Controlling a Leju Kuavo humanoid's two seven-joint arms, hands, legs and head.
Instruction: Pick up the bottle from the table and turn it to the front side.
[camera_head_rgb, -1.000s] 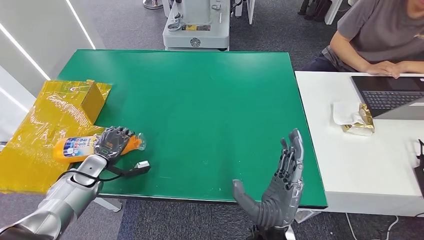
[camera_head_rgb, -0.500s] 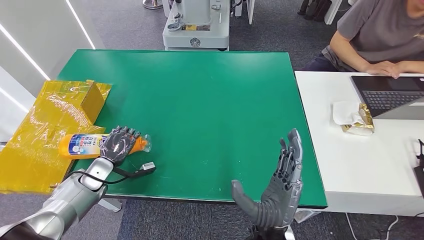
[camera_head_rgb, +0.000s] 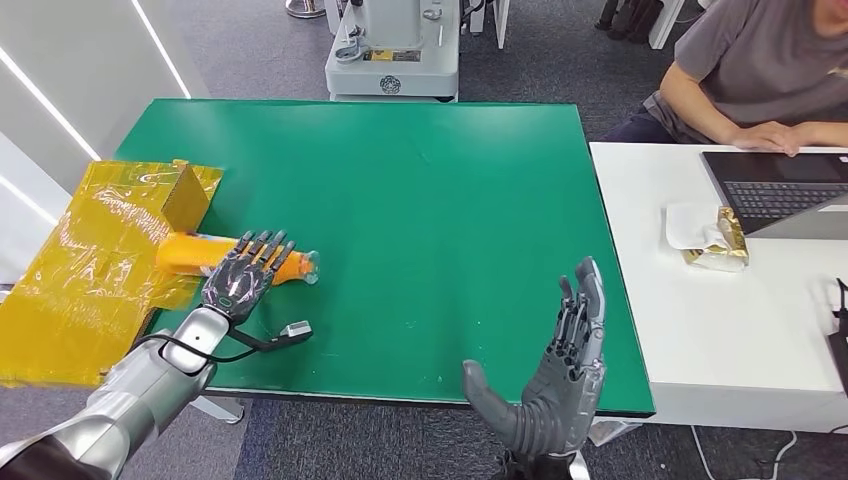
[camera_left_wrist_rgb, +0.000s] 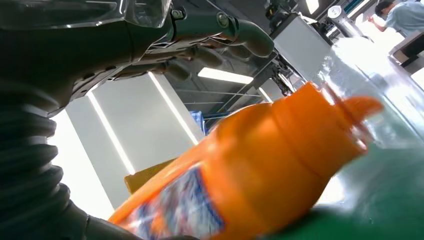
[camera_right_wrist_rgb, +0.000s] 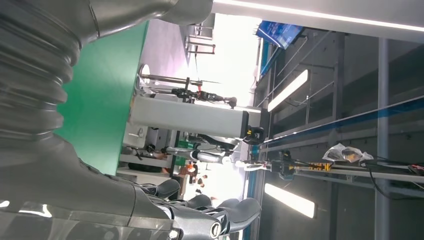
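Observation:
An orange bottle (camera_head_rgb: 190, 250) with a clear cap (camera_head_rgb: 308, 266) lies on its side near the left edge of the green table (camera_head_rgb: 430, 200), partly against the yellow foil. Its plain orange side faces up. My left hand (camera_head_rgb: 243, 277) lies over the bottle's neck end with its fingers spread. In the left wrist view the bottle (camera_left_wrist_rgb: 260, 165) shows part of a blue label, and the fingers (camera_left_wrist_rgb: 220, 30) arch above it with a gap. My right hand (camera_head_rgb: 560, 375) stands upright and open at the near table edge, holding nothing; its fingers (camera_right_wrist_rgb: 210, 220) are apart.
A yellow foil-wrapped box (camera_head_rgb: 100, 260) sits at the table's left edge beside the bottle. A small camera on a cable (camera_head_rgb: 290, 330) is fixed to my left wrist. To the right, a white table (camera_head_rgb: 720, 330) holds a laptop (camera_head_rgb: 780, 190) and a foil packet (camera_head_rgb: 720, 240); a person (camera_head_rgb: 760, 80) sits there.
The bottle has moved away from me toward the foil box and rolled, so its label no longer faces up. My left hand followed and spread its fingers. The right hand stayed still.

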